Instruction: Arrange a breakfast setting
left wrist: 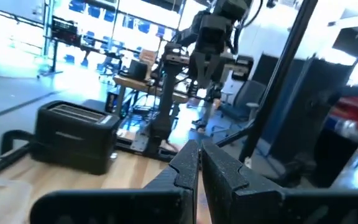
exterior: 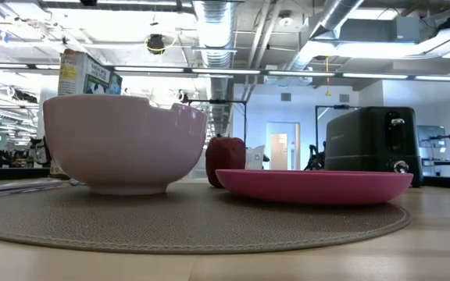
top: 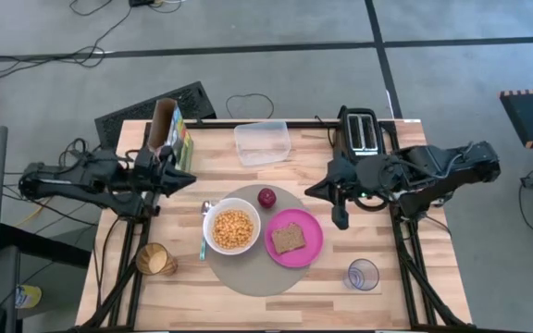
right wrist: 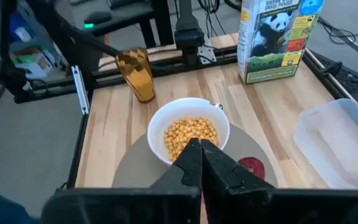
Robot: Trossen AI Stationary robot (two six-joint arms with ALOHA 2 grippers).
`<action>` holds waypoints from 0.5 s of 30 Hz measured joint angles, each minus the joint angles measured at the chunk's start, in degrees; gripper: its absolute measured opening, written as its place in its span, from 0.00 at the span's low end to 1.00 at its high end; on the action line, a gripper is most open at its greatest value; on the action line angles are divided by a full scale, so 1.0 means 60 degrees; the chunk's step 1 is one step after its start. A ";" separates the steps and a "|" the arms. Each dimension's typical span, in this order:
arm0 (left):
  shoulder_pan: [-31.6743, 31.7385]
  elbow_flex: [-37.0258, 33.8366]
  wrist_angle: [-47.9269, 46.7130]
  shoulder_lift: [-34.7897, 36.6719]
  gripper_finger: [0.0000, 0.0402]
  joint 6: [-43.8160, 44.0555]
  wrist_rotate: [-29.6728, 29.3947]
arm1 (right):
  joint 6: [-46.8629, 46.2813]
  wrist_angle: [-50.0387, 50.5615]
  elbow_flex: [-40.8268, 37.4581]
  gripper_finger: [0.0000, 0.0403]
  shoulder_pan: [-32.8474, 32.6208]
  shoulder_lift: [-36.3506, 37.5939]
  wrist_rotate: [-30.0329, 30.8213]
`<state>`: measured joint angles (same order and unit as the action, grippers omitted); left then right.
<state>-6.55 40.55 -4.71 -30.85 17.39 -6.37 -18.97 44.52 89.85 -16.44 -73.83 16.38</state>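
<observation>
Both grippers clenched, holding nothing. Right gripper [top: 340, 220] hangs just right of magenta plate [top: 309, 248], fingers [right wrist: 219, 163] pressed together. Left gripper [top: 188, 180] parked beside cereal box [top: 169, 129] at table's left. Round mat [top: 248, 273] mid-table carries white bowl [top: 232, 230] full of cereal, plate with toast slice [top: 289, 238], small red apple [top: 266, 197] at far edge. Teal-handled spoon [top: 203, 236] left of bowl. Clear glass [top: 363, 275] off mat, front right. Toaster [top: 361, 130] and plastic tub [top: 262, 141] at back, amber cup [top: 154, 260] front left.
</observation>
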 joint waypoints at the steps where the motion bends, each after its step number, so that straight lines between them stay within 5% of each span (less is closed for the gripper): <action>1: 0.0000 -0.0097 -0.0056 0.0090 0.01 -0.0176 -0.0045 | -0.0010 -0.0325 -0.0315 0.05 -0.0021 0.0193 0.0001; 7: 0.0003 -0.0338 -0.0239 0.0183 0.01 -0.0028 -0.0680 | -0.0311 -0.2351 -0.2427 0.15 -0.0082 0.1666 -0.0014; 15: -0.0007 -0.0702 0.0584 0.0177 0.01 -0.1761 0.0233 | -0.0583 -0.5283 -0.5443 0.06 -0.0081 0.4006 0.0008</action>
<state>-6.59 36.34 -1.21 -29.78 6.82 -4.98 -22.47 12.82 57.19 -16.92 -49.80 16.43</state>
